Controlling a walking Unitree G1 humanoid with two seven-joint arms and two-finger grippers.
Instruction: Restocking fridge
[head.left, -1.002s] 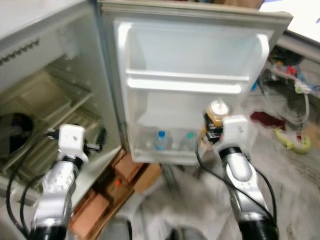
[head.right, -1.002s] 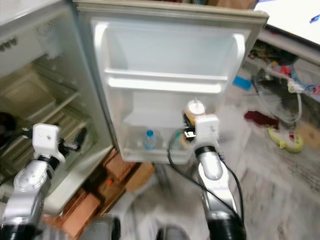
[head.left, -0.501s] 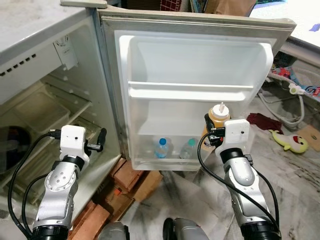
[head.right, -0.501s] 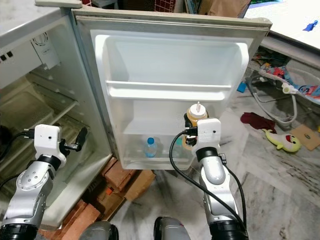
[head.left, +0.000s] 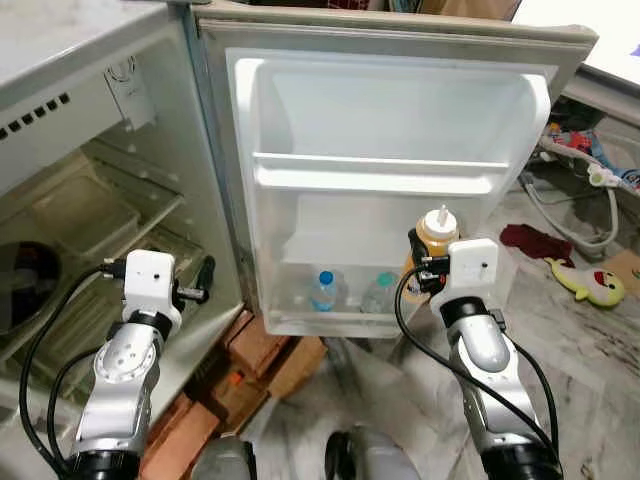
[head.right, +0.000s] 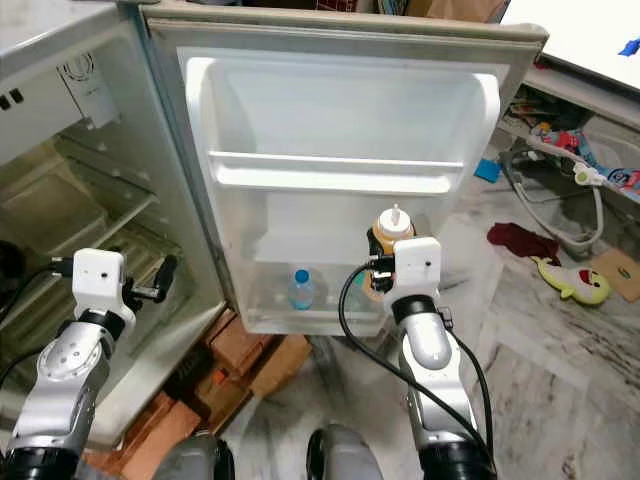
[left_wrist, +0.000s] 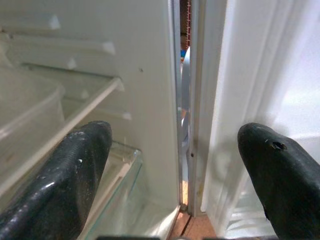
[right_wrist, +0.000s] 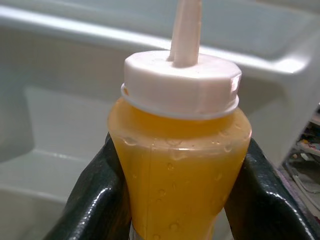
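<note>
Gripping the sauce bottle (right_wrist: 180, 165) with my right gripper (right_wrist: 175, 200), I see both black fingers (right_wrist: 97, 200) pressed against the sides of its orange body, closed as far as the bottle allows. The bottle stands upright, its long axis vertical, with the white cap and thin nozzle pointing straight up. From the head camera it hangs in front of the right end of the lower shelf of the open fridge door (head.left: 390, 110), just above that shelf's rail and level with the space below the middle shelf (head.left: 380, 172). Whether its base touches anything I cannot tell.

Two water bottles (head.left: 322, 291) with coloured caps stand upright in the bottom door shelf, to the left of the sauce bottle.

My left gripper (left_wrist: 175, 175) has its fingers (left_wrist: 75, 175) spread wide with nothing between them. It points at the hinge side of the fridge (head.left: 90, 230), where the cabinet wall meets the door, with a glass shelf and a clear drawer beside it inside.

Bricks (head.left: 260, 350) lie on the floor under the door. A yellow toy (head.left: 583, 283) and a red cloth (head.left: 530, 240) lie on the marble floor to the right.
</note>
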